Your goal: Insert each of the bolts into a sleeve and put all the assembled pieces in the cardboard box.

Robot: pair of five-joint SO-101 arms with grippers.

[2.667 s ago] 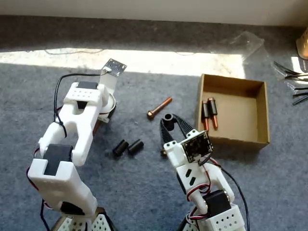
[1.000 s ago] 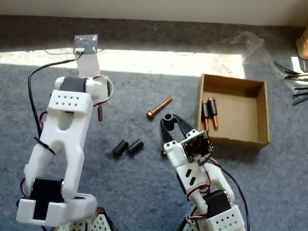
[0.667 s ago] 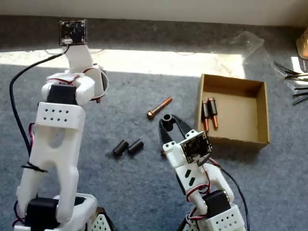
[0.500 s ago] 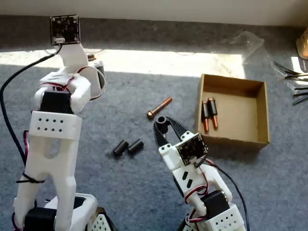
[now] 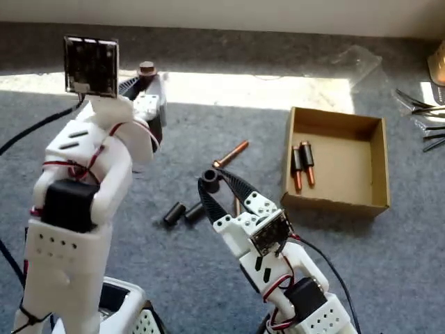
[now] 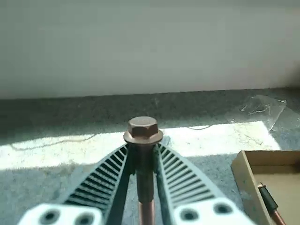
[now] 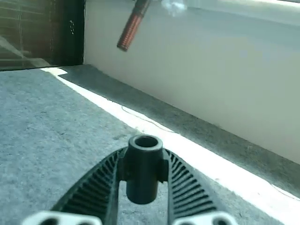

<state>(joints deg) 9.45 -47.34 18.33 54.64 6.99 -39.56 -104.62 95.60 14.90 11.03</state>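
Observation:
My left gripper [image 5: 144, 85] is raised above the carpet at the back left, shut on a copper bolt [image 6: 144, 174] that stands head up [image 5: 146, 68]. My right gripper [image 5: 211, 188] is shut on a black sleeve [image 7: 142, 168] with its bore facing up, held over the carpet's middle. In the right wrist view the threaded end of the held bolt [image 7: 133, 24] hangs high and beyond the sleeve, apart from it. A second bolt [image 5: 232, 154] lies loose on the carpet. Two loose black sleeves [image 5: 183, 211] lie side by side. The cardboard box [image 5: 370, 193] at the right holds two assembled pieces [image 5: 302, 164].
Grey carpet covers the floor, with a sunlit strip [image 5: 264, 89] along the back wall. A clear plastic bag [image 5: 358, 61] lies behind the box. Dark cable ties [image 5: 421, 104] lie at the far right edge. The box corner [image 6: 243, 165] shows in the left wrist view.
My left arm has risen from the carpet with the bolt and turned it head up. My right arm has swung left with the sleeve, toward the loose sleeves.

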